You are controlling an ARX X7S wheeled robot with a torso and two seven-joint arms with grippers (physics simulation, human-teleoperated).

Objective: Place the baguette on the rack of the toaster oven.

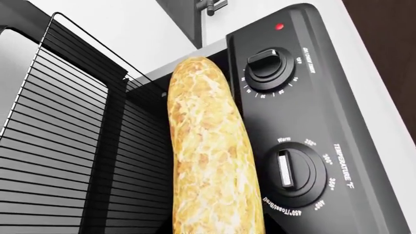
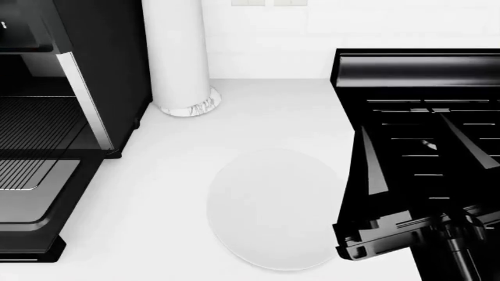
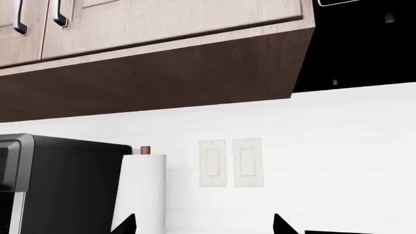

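1 baguette [image 1: 211, 156] at toaster oven [image 1: 312, 122], 1 rack [image 1: 58, 146], 2 knobs [image 1: 270, 68], both grippers' finger state unclear

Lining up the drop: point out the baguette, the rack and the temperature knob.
baguette [image 1: 211, 161], left wrist view, mid-crust.
rack [image 1: 58, 141], left wrist view, parallel bars.
temperature knob [image 1: 286, 169], left wrist view, silver pointer.

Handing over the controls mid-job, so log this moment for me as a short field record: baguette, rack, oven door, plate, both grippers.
baguette: in front of the left wrist camera, beside the toaster oven control panel, its far end toward the cavity; not seen in the head view
rack: black wire bars, nothing lying on it
oven door: dropped open
plate: white, on the counter, nothing on it
left gripper: fingers out of view
right gripper: only dark fingertips visible, spread apart, holding nothing
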